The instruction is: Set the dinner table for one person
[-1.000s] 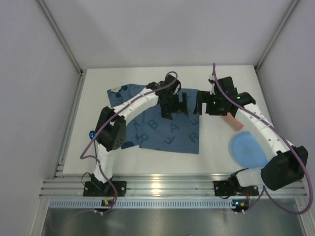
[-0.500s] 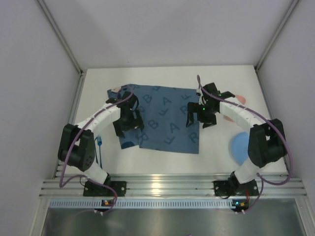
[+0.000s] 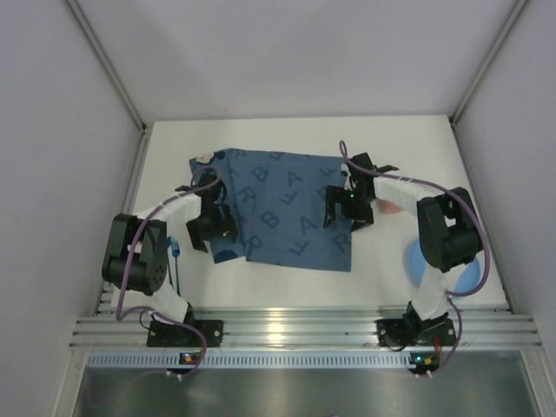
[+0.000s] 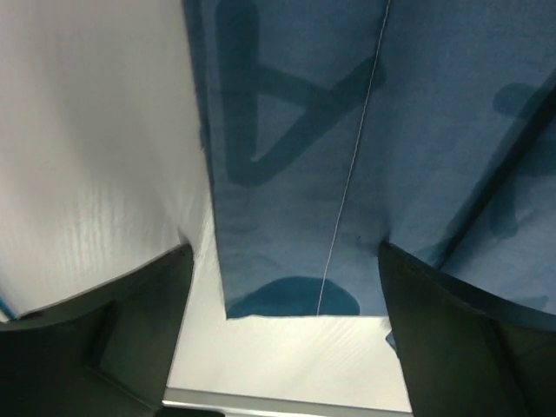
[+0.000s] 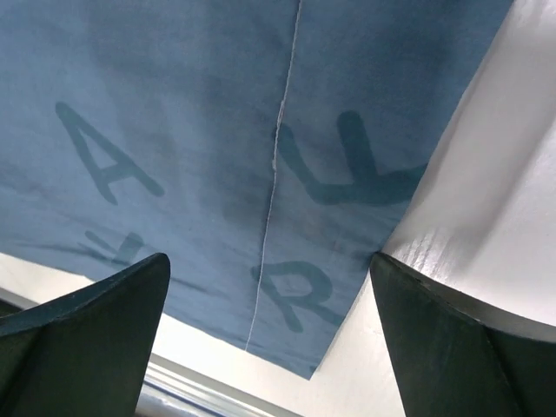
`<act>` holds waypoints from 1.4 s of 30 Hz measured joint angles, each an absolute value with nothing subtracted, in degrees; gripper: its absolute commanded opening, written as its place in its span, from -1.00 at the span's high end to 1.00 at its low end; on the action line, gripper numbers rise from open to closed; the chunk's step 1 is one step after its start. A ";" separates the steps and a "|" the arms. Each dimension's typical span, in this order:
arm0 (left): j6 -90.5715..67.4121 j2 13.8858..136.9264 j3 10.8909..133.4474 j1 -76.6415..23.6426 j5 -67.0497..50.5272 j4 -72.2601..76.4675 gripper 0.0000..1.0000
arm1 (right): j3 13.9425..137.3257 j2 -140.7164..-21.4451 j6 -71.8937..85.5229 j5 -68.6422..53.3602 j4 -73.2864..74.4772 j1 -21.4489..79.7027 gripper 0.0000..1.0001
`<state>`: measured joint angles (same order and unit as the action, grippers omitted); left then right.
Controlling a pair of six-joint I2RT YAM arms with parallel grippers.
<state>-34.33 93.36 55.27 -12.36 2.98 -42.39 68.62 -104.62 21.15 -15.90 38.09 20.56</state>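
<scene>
Left claw (image 3: pixel 211 228) — fingers spread, empty, above the mat's (image 3: pixel 282 204) left edge, where a fold overlaps. Right claw (image 3: pixel 346 211) — likewise spread and empty, over the mat's right edge. Table (image 3: pixel 391 148) — white, under everything; the mat lies mid-table, plate (image 3: pixel 423 258) off to the right. Step, by my reading: flattening the mat. Pinch both edges low and draw the 2 claws apart evenly.

Open passage exists along the far strip of the table (image 3: pixel 400 143) behind the placemat (image 3: pixel 278 204) and along the near strip before it. The left tool (image 3: pixel 211 228) and right tool (image 3: pixel 346 210) stand over the placemat's side edges; a blue plate (image 3: pixel 417 261) obstructs the near right corner.
</scene>
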 measured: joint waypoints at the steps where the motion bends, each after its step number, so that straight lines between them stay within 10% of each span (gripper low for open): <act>1: -34.09 94.06 54.96 -12.36 2.61 -41.32 -0.69 | 68.66 -104.73 21.41 -15.99 37.91 20.45 -0.98; 7: -32.56 95.77 55.79 -12.12 1.50 -40.97 -0.01 | 68.77 -105.78 22.94 -17.21 34.92 20.05 -0.52; 12: -31.40 97.69 57.65 -11.88 -2.09 -40.21 1.00 | 69.17 -108.12 24.18 -19.70 31.64 19.64 0.58; 14: -30.87 98.21 58.28 -11.88 -3.25 -40.18 1.00 | 69.04 -109.12 24.73 -20.49 30.13 19.53 1.00; 39: -27.42 92.33 55.37 -6.72 2.98 -43.11 1.00 | 63.96 -102.76 22.09 -10.41 34.81 2.74 0.94; 42: -28.05 90.00 55.29 -6.72 2.74 -44.60 -0.49 | 65.04 -102.76 22.17 -10.31 37.12 3.01 -0.04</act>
